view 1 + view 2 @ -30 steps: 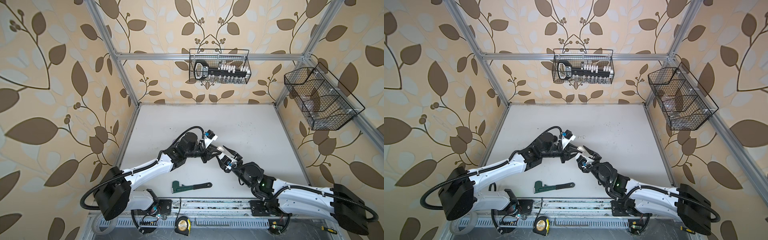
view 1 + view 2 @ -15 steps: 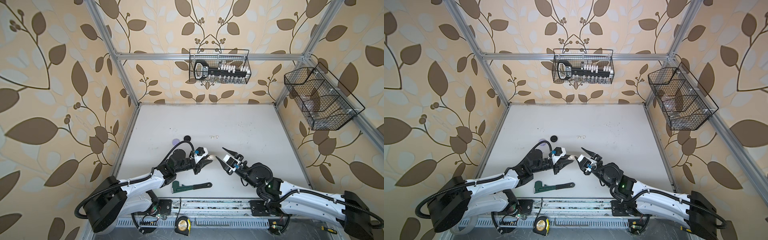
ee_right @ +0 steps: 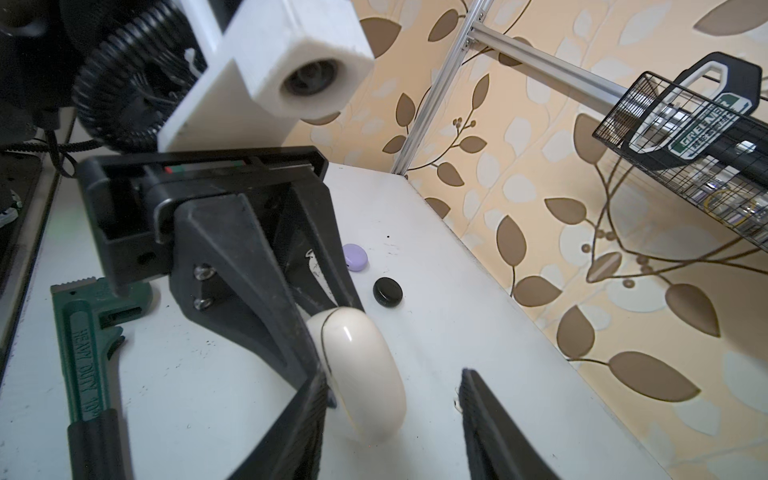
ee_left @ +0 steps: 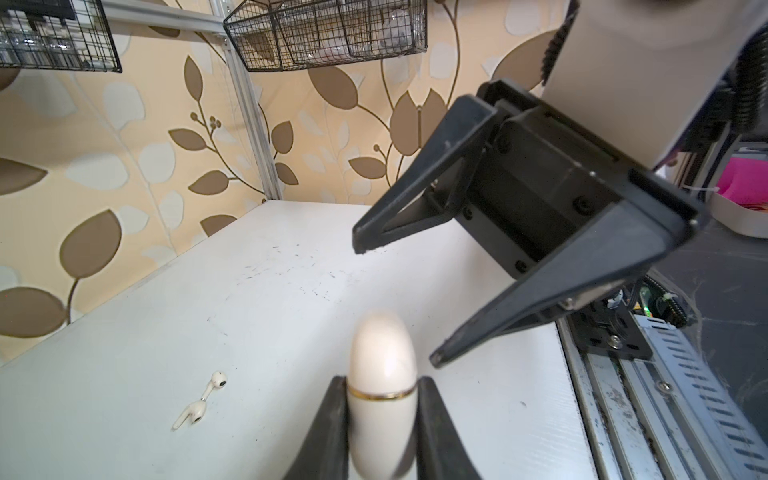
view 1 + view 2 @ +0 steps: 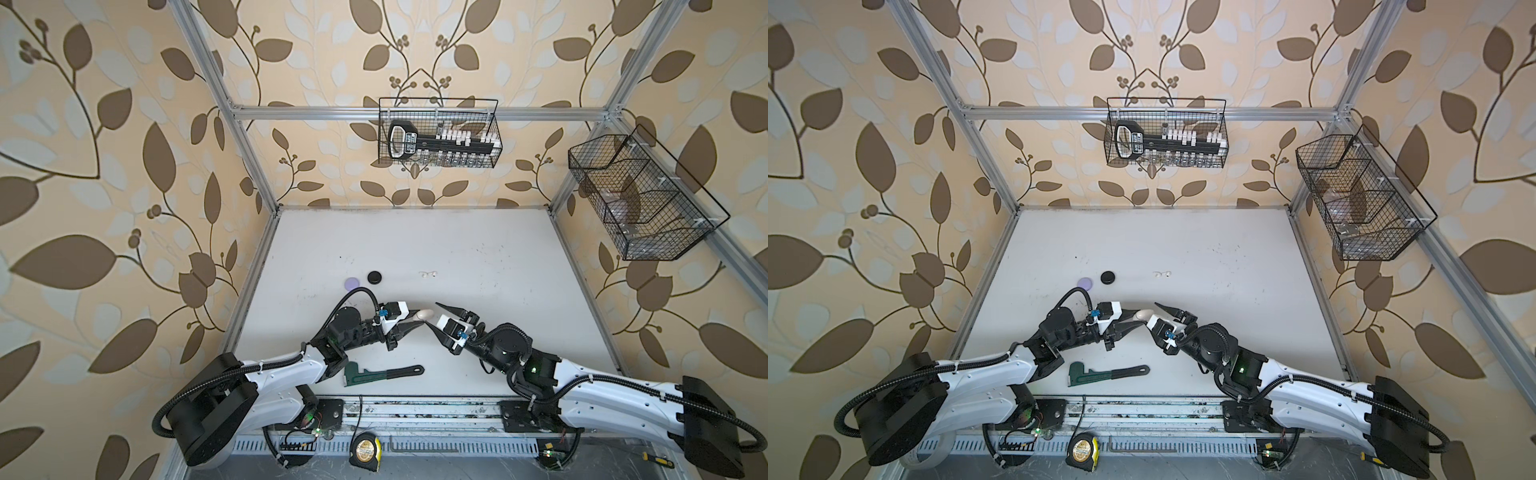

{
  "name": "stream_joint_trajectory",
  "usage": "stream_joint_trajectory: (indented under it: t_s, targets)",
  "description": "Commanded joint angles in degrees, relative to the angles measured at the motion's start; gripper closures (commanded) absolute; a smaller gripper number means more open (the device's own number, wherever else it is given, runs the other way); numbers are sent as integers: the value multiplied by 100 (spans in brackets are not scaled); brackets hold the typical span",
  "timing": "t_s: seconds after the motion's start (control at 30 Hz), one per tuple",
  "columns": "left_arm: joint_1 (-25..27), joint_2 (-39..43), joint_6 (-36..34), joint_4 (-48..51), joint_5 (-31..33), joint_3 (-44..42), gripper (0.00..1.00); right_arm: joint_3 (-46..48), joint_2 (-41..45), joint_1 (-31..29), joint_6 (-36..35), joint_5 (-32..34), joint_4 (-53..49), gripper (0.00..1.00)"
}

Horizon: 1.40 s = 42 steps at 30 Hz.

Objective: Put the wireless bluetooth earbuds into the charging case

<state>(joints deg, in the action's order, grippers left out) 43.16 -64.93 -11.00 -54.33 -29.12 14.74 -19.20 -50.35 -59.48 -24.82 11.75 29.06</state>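
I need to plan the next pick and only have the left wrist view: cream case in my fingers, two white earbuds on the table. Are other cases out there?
Observer: Yes, a lilac case and a black case lie side by side on the table, farther back than the left gripper.
Operator: Any clutter near the front?
Observer: A green pipe wrench lies flat by the front edge.
Operator: Is the right gripper around my case?
Observer: In the right wrist view the cream case sits between the right gripper's open fingers, with a gap on one side.
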Motion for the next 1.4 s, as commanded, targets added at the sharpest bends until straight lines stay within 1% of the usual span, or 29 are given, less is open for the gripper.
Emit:
stream_joint_trajectory:
  t_s: [0.0, 0.17, 0.4, 0.7, 1.2, 1.37]
  targets:
    - [9, -2, -145, -501, -530, 127, 100, -189, 8, 54, 79, -32, 17, 48]
    - [9, -73, -166, -422, -816, 216, 100, -207, -19, 143, 152, 63, -8, 49]
    - [10, -133, -208, -274, -996, 310, 100, -161, 90, 219, 253, 257, 62, 51]
    - [9, -169, -220, -229, -1060, 351, 100, -129, 21, 276, 361, 503, 256, 54]
    - [9, -257, -252, -176, -1078, 389, 100, -27, 72, 392, 504, 548, 406, 55]
    - [9, -266, -249, -152, -1104, 401, 100, -23, 62, 447, 571, 461, 416, 55]
